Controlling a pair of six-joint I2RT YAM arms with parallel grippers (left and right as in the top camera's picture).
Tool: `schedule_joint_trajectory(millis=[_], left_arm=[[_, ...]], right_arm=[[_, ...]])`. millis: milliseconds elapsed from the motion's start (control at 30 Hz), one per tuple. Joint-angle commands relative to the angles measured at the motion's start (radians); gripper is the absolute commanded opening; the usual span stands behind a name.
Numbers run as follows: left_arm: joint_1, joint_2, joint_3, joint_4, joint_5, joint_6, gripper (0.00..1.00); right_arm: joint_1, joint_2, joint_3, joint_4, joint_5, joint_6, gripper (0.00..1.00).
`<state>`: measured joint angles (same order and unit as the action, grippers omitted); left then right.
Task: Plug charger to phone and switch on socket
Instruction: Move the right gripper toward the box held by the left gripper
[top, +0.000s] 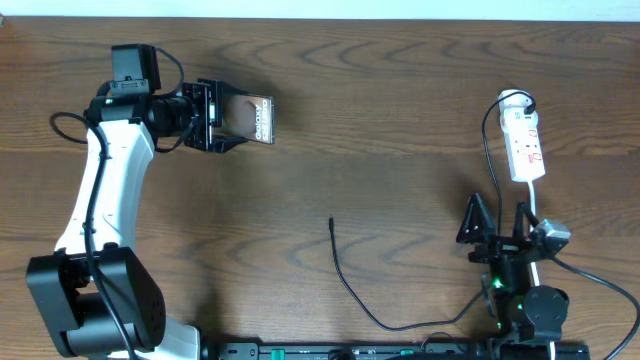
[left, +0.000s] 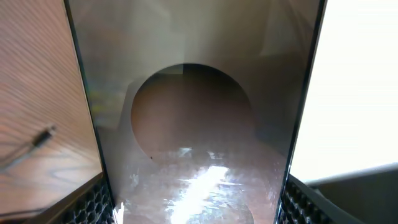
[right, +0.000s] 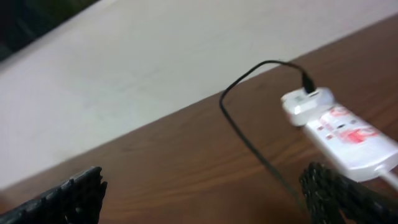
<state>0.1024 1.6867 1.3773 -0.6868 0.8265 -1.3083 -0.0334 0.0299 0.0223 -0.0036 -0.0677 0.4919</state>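
Note:
My left gripper (top: 228, 118) is shut on the phone (top: 255, 118), a dark bronze rectangle with white lettering, at the far left of the table. In the left wrist view the phone (left: 193, 137) fills the space between the jaws. The charger cable (top: 345, 280) lies loose mid-table, its plug tip (top: 332, 221) pointing away; the tip also shows in the left wrist view (left: 42, 138). The white socket strip (top: 524, 143) lies at the far right with a black plug in it, and shows in the right wrist view (right: 339, 134). My right gripper (top: 494, 215) is open and empty, just short of the strip.
The wooden table's far edge (right: 155, 121) meets a pale wall. The strip's white cord (top: 535, 205) runs toward the right arm's base (top: 530, 310). The left arm's white body (top: 100, 190) stretches along the left side.

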Motion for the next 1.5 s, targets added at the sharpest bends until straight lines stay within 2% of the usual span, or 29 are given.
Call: schedule_joint_trajectory(millis=[0, 167, 267, 400, 467, 600, 667, 833, 867, 933, 1000, 1067, 1267, 1467], left_arm=[[0.003, -0.026, 0.029, -0.023, -0.109, 0.01, 0.07], [0.003, -0.026, 0.027, -0.049, -0.145, 0.01, 0.08], [0.003, -0.026, 0.027, -0.058, -0.156, 0.009, 0.07], [0.003, -0.026, 0.027, -0.085, -0.217, 0.009, 0.07], [0.003, -0.026, 0.027, -0.104, -0.257, 0.0, 0.07], [0.003, -0.026, 0.027, -0.13, -0.333, -0.028, 0.07], [-0.007, -0.026, 0.027, -0.159, -0.408, -0.061, 0.07], [-0.053, -0.026, 0.027, -0.172, -0.503, -0.085, 0.08], [-0.075, -0.026, 0.027, -0.172, -0.55, -0.086, 0.07], [-0.097, -0.026, 0.027, -0.172, -0.596, -0.087, 0.07], [-0.116, -0.026, 0.027, -0.172, -0.613, -0.098, 0.07], [-0.131, -0.026, 0.027, -0.172, -0.61, -0.109, 0.07], [-0.154, -0.026, 0.027, -0.173, -0.609, -0.114, 0.07], [-0.154, -0.026, 0.026, -0.173, -0.51, -0.123, 0.07]], right_arm=[[-0.007, 0.076, 0.106, 0.003, -0.055, 0.114, 0.99], [-0.007, 0.335, 0.297, 0.003, -0.144, 0.113, 0.99], [-0.007, 0.565, 0.452, 0.0, -0.285, 0.113, 0.99], [-0.007, 0.897, 0.664, 0.0, -0.576, 0.119, 0.99], [-0.003, 1.081, 0.769, 0.001, -0.754, 0.167, 0.99], [0.024, 1.357, 0.905, 0.027, -0.972, 0.34, 0.99], [0.063, 1.522, 0.957, 0.119, -1.085, 0.457, 0.99], [0.167, 1.72, 0.966, 0.407, -1.119, 0.568, 0.99], [0.212, 1.775, 0.966, 0.522, -1.098, 0.594, 0.99], [0.26, 1.823, 0.966, 0.633, -1.07, 0.596, 0.99], [0.295, 1.846, 0.966, 0.66, -1.033, 0.622, 0.99], [0.339, 1.855, 0.966, 0.659, -0.982, 0.672, 0.99], [0.449, 1.856, 0.966, 0.659, -0.895, 0.674, 0.99], [0.526, 1.856, 0.965, 0.658, -0.82, 0.636, 0.99]])
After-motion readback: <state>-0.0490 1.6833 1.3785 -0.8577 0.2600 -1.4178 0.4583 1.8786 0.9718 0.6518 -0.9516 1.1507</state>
